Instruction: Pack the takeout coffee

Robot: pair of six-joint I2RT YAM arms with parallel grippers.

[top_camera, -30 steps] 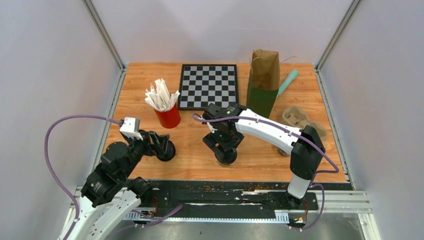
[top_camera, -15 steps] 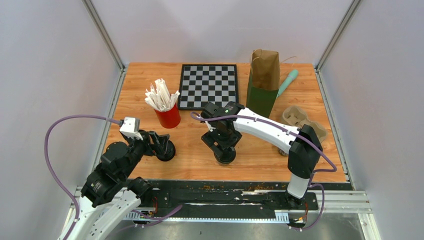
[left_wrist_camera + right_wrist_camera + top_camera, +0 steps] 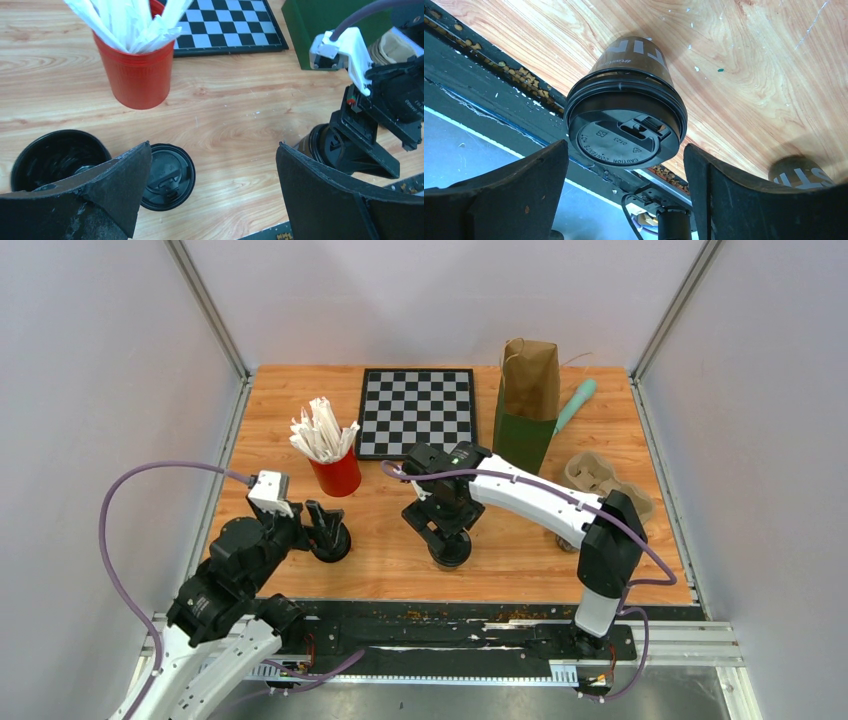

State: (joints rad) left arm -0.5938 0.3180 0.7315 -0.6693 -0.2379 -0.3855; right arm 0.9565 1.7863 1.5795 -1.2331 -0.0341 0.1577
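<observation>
A takeout coffee cup (image 3: 624, 120), dark brown with a black lid, stands near the table's front edge (image 3: 450, 553). My right gripper (image 3: 625, 165) hovers just above it, open, one finger on each side of the lid with gaps. A second brown cup (image 3: 804, 172) peeks from behind the right finger. In the left wrist view a lidless dark cup (image 3: 52, 157) stands at the left and a loose black lid (image 3: 170, 175) lies flat beside it. My left gripper (image 3: 214, 150) is wide open above them and holds nothing; its left finger (image 3: 115, 190) covers part of both.
Red cup of white wrapped straws (image 3: 338, 475) stands behind the left gripper (image 3: 325, 525). Checkerboard (image 3: 417, 412) lies at the back. Tall brown-and-green paper bag (image 3: 530, 405) stands at back right with a teal object (image 3: 575, 405) beside it. Cardboard cup carrier (image 3: 600, 480) sits on the right.
My left arm has stayed almost in place over the lid and open cup. The right gripper has stayed over the lidded cup, barely moving.
</observation>
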